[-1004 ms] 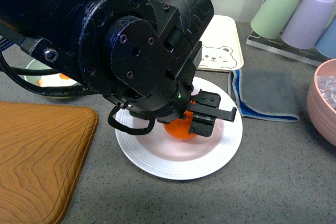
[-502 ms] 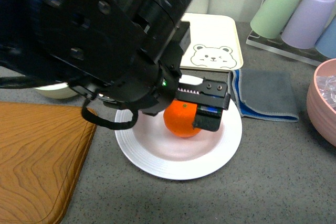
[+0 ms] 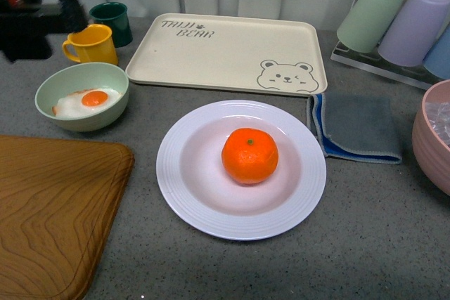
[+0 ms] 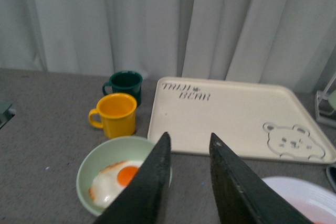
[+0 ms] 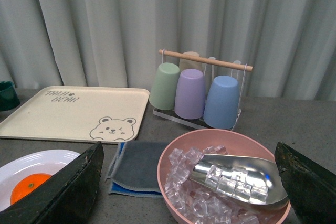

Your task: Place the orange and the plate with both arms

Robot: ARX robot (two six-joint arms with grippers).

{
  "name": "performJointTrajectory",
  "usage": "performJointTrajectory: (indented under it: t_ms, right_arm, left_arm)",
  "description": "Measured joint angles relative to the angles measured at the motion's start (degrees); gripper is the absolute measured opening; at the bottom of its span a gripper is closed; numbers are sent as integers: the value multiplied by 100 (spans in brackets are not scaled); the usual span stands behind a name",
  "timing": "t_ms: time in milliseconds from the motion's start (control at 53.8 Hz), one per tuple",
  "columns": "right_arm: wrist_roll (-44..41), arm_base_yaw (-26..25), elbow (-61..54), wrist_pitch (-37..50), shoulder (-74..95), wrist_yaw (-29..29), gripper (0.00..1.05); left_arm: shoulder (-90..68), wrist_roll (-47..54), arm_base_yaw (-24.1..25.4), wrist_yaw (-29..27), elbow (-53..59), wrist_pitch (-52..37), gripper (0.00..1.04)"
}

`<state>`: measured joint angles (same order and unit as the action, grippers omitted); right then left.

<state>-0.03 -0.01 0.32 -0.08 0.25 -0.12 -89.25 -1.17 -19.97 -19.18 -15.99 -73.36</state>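
Grey counter (image 3: 394, 244) is carrying everything. The wooden cutting board (image 3: 56, 216) is lying at the near left, and the cream bear tray (image 3: 225, 47) is sitting empty at the back.

The white plate (image 3: 184, 198) is resting flat on the counter just in front of the tray. It's well apart from the pink ice bowl (image 3: 430, 142) at the right edge, w/ a grey cloth (image 3: 355, 128) lying between them. A pale green bowl (image 3: 82, 107) holding a fried egg is sitting left of the plate.

The orange (image 3: 249, 155) is sitting upright in the plate's well, approx. centred, stem dot up, w/ nothing touching it.

Left gripper (image 4: 190, 139) is hanging over the green bowl's side of the counter. Its fingers (image 4: 149, 192) are parted a little and gripping nothing. Right gripper (image 5: 189, 145) is hovering above the ice bowl, jaws spread wide, also empty.

Judgement: fruit-on-plate part is looking done. What's in hand now is prob. either clearing out or the right arm going for the plate.

- If going for the plate, take the rim on the cloth side, clamp only the wide ridged lip, and lift level and slow. The glossy well is giving the round fruit little to stop it rolling.
- Keep the left arm high, off the egg bowl and mugs.
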Motion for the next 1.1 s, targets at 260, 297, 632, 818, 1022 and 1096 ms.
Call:
performJointTrajectory:
  t_ms: [260,297,632,818,1022,1096]
  right_arm:
    - [0,0,0,0,0,2,95]
    - [0,0,0,0,0,2,95]
    - [0,0,0,0,0,2,95]
    - [0,0,0,0,0,2,95]
    - [0,0,0,0,0,2,95]
    - [0,0,0,0,0,2,95]
  left_arm:
    - [2190,66,835,787,918,1351,4]
    - [2439,68,940,883,1023,1512,4]
    - [4011,70,1392,1333,1414,2686,4]
    - [4813,74,1917,1862,1475,3373,4]
    - [5777,74,1980,1902,1480,4234,4]
    - [6124,74,1980,1904,1480,4557,4]
